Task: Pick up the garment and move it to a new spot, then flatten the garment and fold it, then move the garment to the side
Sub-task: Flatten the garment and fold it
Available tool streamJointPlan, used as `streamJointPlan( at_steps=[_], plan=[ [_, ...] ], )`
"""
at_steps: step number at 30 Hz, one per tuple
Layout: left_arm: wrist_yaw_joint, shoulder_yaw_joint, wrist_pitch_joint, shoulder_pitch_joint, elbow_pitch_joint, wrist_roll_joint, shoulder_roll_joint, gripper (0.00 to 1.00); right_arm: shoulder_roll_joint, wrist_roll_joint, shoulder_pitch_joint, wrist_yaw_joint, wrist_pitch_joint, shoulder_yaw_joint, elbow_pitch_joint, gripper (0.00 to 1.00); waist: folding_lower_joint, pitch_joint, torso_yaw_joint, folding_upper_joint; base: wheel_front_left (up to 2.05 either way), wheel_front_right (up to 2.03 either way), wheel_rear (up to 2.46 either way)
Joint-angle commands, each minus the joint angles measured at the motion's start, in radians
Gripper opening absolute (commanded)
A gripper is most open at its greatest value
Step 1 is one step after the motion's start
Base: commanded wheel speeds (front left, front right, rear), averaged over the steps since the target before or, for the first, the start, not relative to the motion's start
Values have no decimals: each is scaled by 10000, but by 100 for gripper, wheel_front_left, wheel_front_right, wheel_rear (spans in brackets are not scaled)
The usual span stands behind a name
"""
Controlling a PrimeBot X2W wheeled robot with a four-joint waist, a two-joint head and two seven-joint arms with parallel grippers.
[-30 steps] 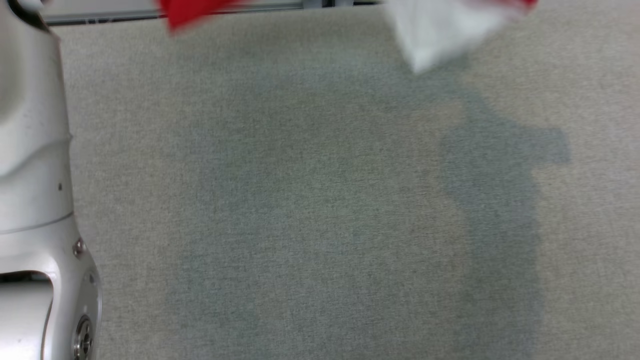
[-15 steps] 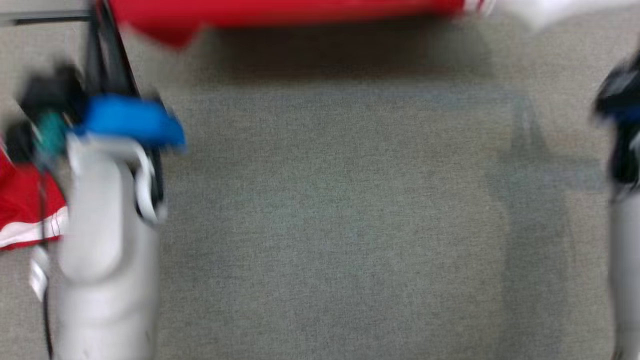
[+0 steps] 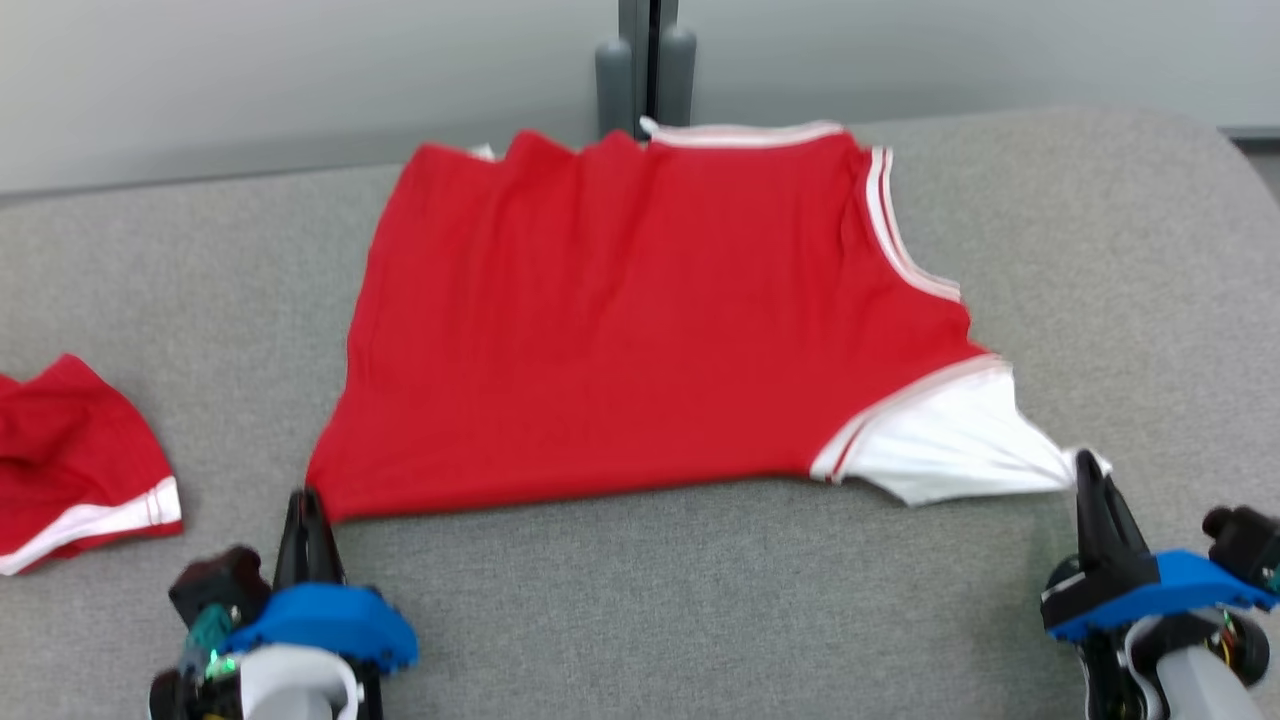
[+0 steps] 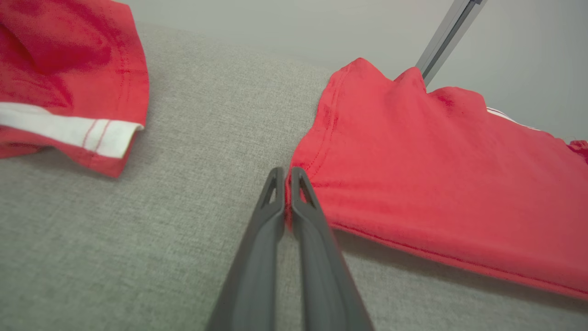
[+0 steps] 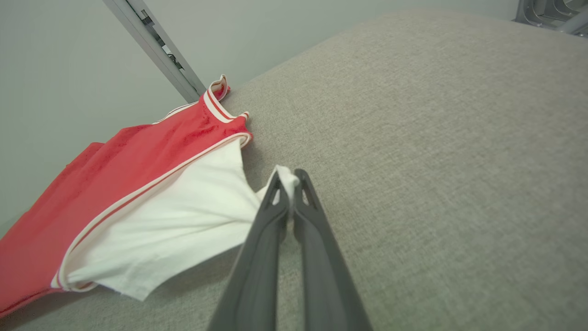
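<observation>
The garment (image 3: 640, 320) is a red top with white trim and a white sleeve. It lies spread on the grey table (image 3: 700, 600), its far edge at the table's back. My left gripper (image 3: 303, 500) is shut on its near left corner, and the left wrist view shows the red hem (image 4: 436, 161) pinched between the closed fingers of the left gripper (image 4: 287, 177). My right gripper (image 3: 1088, 480) is shut on the tip of the white sleeve, which is pulled out to the right. In the right wrist view, white cloth (image 5: 183, 216) runs into the closed right gripper (image 5: 287, 179).
A second red garment with a white band (image 3: 70, 460) lies bunched at the table's left edge, also seen as the second garment (image 4: 69, 69) in the left wrist view. A grey post (image 3: 648, 60) stands behind the table. Bare grey cloth lies to the right and in front.
The head view has shifted and cleared from blur. The garment, earlier a red and white smear at the top edge, now lies spread flat, with both grippers low at its near corners.
</observation>
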Motion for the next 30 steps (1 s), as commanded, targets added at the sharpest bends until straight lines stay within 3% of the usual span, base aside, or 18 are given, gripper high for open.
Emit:
streamJointPlan(
  at_steps=[1, 9, 18, 30],
  plan=[
    [134, 94, -30, 381, -7, -107, 138, 0, -144, 81, 381, -20, -64, -68, 52, 0, 3, -435, -236, 2, 0, 0, 0],
    [211, -22, -30, 2060, -156, -292, 145, 0, -30, 74, 1802, -21, -64, -236, 163, 0, 3, -1775, -254, 2, 0, 0, 0],
    [111, -123, -32, 3248, -626, -190, 149, 0, 15, 299, 2903, -21, -64, -271, -170, 0, 3, -2377, -178, 2, 0, 0, 0],
    [92, -695, -28, 1988, -1206, 276, 101, 0, 164, 497, 1367, -17, -63, -275, -817, 0, 3, -1884, 26, 2, 0, 0, 0]
  ],
)
